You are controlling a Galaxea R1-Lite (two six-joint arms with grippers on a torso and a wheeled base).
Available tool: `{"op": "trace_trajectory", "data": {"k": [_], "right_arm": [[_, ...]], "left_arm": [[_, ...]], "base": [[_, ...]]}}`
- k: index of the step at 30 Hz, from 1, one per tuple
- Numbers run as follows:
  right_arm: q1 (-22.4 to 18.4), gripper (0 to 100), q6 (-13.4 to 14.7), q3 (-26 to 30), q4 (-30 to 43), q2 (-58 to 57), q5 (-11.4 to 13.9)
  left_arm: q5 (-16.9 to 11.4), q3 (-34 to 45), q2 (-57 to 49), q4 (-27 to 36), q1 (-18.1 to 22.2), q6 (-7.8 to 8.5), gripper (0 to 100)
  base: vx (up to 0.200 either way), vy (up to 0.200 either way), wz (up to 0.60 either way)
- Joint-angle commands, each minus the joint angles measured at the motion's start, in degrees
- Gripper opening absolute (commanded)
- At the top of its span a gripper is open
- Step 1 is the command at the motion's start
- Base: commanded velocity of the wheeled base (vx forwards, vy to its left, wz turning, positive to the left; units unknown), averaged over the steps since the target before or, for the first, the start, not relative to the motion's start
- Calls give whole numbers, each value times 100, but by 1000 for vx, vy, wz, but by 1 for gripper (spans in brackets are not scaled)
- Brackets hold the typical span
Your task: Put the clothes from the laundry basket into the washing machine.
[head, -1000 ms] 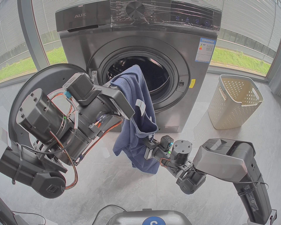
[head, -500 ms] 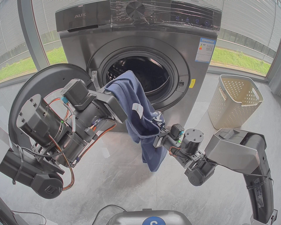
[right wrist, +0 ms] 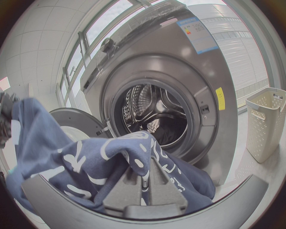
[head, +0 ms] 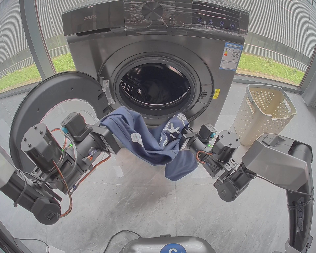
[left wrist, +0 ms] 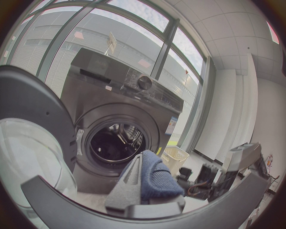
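Clamping navy shirt [head: 144, 146], both jaws before open washing machine [head: 215, 108]; laundry basket [head: 260, 122] aside.

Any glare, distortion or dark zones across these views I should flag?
Head view: straight window frames bow, wrap on the washing machine panel glints, drum dark. Left wrist view: black vignette corners, bright sky behind, drum dim. Right wrist view: same fisheye ring, sheen patches on the machine front, drum ribs lit.

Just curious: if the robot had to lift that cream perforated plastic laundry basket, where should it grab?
Probably the handle slot in the rim of the cream perforated plastic laundry basket, coming from above: it stands upright, open-topped, its walls too broad to pinch.
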Motion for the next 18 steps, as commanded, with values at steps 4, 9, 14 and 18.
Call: {"op": "trace_trajectory", "data": {"k": [4,9,14,18], "right_arm": [[153,0,-10,46,-87,-666,-74],[355,0,43,46,-96,-746,-285],[391,0,51,46,-96,-737,-302],[391,0,60,64,-96,-746,-302]], "left_arm": [[-6,275,682,1,160,-54,0],[38,275,1279,1,204,-150,0],[38,310,1965,1,301,-142,0],[-6,284,2343,-8,371,-124,0]], "base": [[0,0,0],[0,0,0],[0,0,0],[0,0,0]]}}
